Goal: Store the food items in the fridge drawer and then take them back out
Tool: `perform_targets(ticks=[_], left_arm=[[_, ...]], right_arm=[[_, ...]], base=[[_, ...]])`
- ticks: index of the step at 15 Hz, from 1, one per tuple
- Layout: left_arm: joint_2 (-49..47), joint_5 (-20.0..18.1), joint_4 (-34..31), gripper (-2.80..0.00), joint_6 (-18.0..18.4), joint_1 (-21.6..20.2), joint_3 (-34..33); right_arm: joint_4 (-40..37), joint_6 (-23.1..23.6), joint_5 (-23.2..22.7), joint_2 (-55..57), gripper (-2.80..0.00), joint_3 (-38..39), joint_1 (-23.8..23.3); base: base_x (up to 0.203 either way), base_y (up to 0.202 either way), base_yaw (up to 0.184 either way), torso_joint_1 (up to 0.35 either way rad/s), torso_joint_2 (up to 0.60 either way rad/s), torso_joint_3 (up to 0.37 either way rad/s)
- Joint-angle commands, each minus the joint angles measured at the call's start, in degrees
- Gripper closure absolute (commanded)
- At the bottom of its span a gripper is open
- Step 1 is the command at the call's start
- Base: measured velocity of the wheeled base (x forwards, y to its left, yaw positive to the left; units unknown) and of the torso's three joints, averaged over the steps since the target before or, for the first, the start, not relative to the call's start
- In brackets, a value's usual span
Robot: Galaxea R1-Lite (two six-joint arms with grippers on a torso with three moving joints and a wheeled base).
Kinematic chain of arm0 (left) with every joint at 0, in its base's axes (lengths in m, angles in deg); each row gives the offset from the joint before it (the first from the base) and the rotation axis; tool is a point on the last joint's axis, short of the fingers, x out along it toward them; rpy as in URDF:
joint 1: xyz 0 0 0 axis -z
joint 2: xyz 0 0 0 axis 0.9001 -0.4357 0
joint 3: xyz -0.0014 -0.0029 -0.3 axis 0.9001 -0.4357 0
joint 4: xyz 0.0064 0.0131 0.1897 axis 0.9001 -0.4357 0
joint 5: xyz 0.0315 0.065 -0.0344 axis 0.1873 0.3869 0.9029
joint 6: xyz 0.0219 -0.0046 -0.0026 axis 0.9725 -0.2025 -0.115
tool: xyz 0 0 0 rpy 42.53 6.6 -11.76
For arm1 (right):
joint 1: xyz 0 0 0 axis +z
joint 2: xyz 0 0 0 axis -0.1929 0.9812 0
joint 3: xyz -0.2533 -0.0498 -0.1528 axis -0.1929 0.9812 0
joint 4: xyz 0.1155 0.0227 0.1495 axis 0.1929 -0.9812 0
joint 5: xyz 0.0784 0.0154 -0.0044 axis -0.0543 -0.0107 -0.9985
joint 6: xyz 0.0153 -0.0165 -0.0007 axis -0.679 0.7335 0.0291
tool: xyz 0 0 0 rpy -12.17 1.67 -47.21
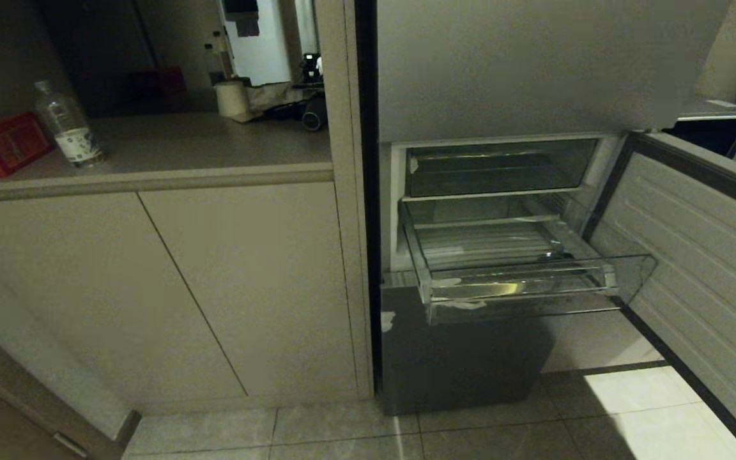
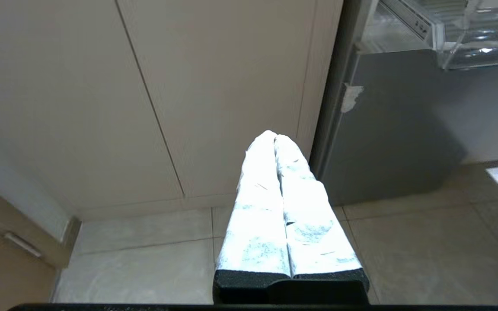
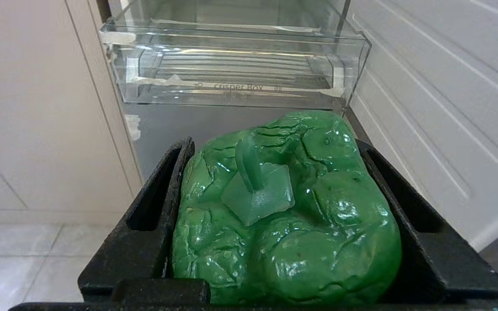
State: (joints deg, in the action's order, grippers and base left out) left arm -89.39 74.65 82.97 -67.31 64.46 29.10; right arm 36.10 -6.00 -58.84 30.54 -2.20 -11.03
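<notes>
**Fridge with drawer pulled out; pepper in the right pincer**

Kitchen corner, dimly lit. Beige cabinets [image 1: 170, 287] stand to the left of a grey fridge [image 1: 464, 358], with pale floor tiles [image 1: 355, 434] below. On the table [image 1: 202, 144] above the cabinets stand a water bottle [image 1: 68, 124], a red box [image 1: 0, 145] just beside it, and a paper roll [image 1: 232, 98] further back. The fridge door [image 1: 694, 268] is swung open to the right, showing its ribbed white inner face.

The drawer [image 1: 521, 281] (clear plastic, ribbed bottom, thick front lip) is pulled out below a second clear compartment [image 1: 499, 167] that remains pushed in. Seen through its walls from the head view and the right wrist view, nothing green or brown lies in the drawer. Bits of white tape cling to its front edge.

The right pincer [image 3: 275, 181] is clamped on the pepper [image 3: 288, 216], its two black fingers [image 3: 154, 216] pressing the glossy green sides; the stem points toward the camera. Pepper and pincer are in front of the drawer's lip and lower than it, apart from it.

The left pincer [image 2: 275, 138] is clenched with nothing between its white-wrapped fingers [image 2: 257, 224], which meet along their length. It points at the foot of the cabinets, beside the fridge's lower left corner. Neither arm shows in the head view. The potato is not visible in any view.
</notes>
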Motion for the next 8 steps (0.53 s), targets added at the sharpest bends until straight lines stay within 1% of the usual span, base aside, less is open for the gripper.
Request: perform_targets(ticks=[1, 4, 5, 8], left_arm=[[-0.1, 0.0, -0.1, 0.00, 0.0, 0.1, 0.0], [-0.1, 0.0, 0.0, 0.00, 0.0, 0.1, 0.0], [-0.1, 0.0, 0.0, 0.00, 0.0, 0.1, 0.0], [-0.1, 0.0, 0.0, 0.00, 0.0, 0.1, 0.0]], right_arm=[[0.1, 0.0, -0.1, 0.0, 0.00, 1.8, 0.0], [0.1, 0.0, -0.2, 0.0, 0.00, 1.7, 0.0], [0.1, 0.0, -0.2, 0.0, 0.00, 1.8, 0.0], [0.1, 0.0, -0.1, 0.0, 0.00, 1.8, 0.0]], base=[[0.000, 0.000, 0.000, 0.000, 0.00, 0.000], [0.000, 0.000, 0.000, 0.000, 0.00, 0.000], [0.079, -0.001, -0.007, -0.017, 0.00, -0.002], [0.191, 0.000, -0.005, 0.003, 0.01, 0.000]])
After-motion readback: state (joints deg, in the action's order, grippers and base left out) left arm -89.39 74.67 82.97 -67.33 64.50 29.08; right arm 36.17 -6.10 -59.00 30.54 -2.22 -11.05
